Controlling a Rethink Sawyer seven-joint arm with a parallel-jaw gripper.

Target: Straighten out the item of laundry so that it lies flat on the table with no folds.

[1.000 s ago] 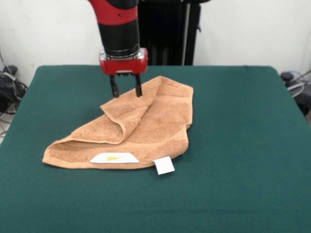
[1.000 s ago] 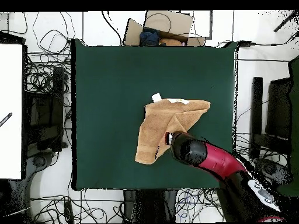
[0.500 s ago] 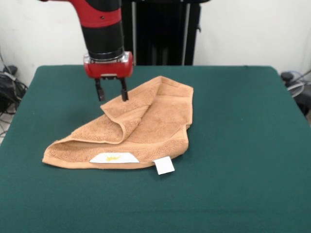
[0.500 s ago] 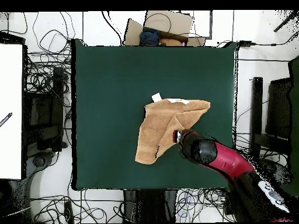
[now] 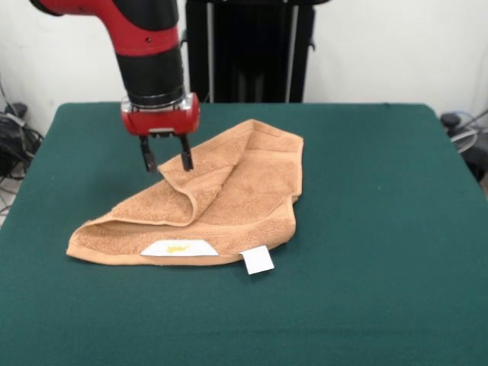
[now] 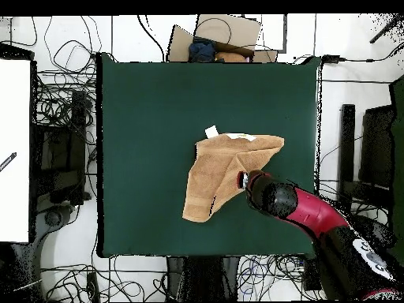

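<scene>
A: Front view, nearest the lens: a white tag (image 5: 258, 260) sticks out onto the table (image 5: 381, 252) from the towel's front edge, and beside it lies a second tag with a yellow mark (image 5: 179, 248).

B: And the towel (image 5: 229, 194) itself?

A: Left of the table's centre, folded over on itself, one flap doubled across the middle, a rounded fold at its left end.

B: What is in the way?

A: Nothing on the cloth but the towel. Behind it the gripper (image 5: 165, 161) hangs over the flap's far left corner, fingers (image 5: 185, 156) spread apart, holding nothing. Whether the tips touch the terry cannot be told.

B: What does the overhead view add?

A: The arm (image 6: 304, 211) covers the gripper there, so its fingers are hidden. It shows the surroundings instead: tangled cables (image 6: 67, 102) on the floor around the table, a cardboard box (image 6: 225, 35) past one edge, a white panel (image 6: 16, 150) at the side.
</scene>
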